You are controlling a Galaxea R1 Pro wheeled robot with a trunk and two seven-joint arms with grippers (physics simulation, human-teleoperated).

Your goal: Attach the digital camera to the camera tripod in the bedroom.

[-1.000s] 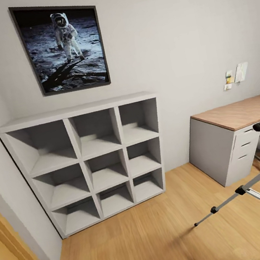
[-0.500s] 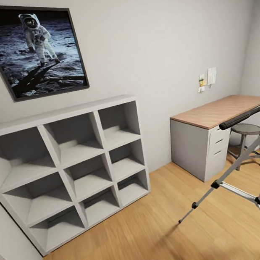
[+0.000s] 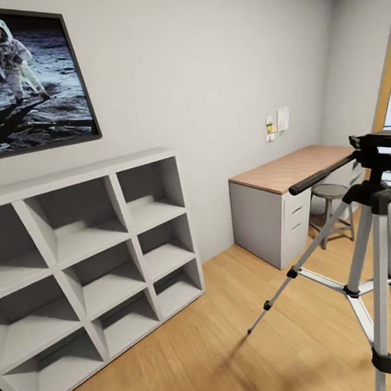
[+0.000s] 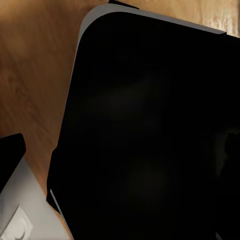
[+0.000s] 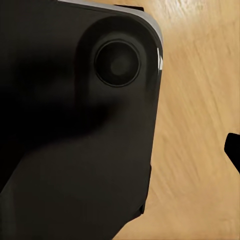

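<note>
The silver-legged camera tripod with black pan head (image 3: 369, 235) stands on the light wood floor (image 3: 207, 373) right of the grey cube shelf (image 3: 86, 266), before the wood-topped worktop (image 3: 287, 169). I cannot tell either end effector's state.

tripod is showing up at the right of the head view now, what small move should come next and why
Probably keep turning the view a little further right. The camera tripod stands on the wood floor near the picture's right edge, its black pan head bare with nothing mounted, while the shelf unit takes up the left side. Centring the tripod should help any approach.
</note>
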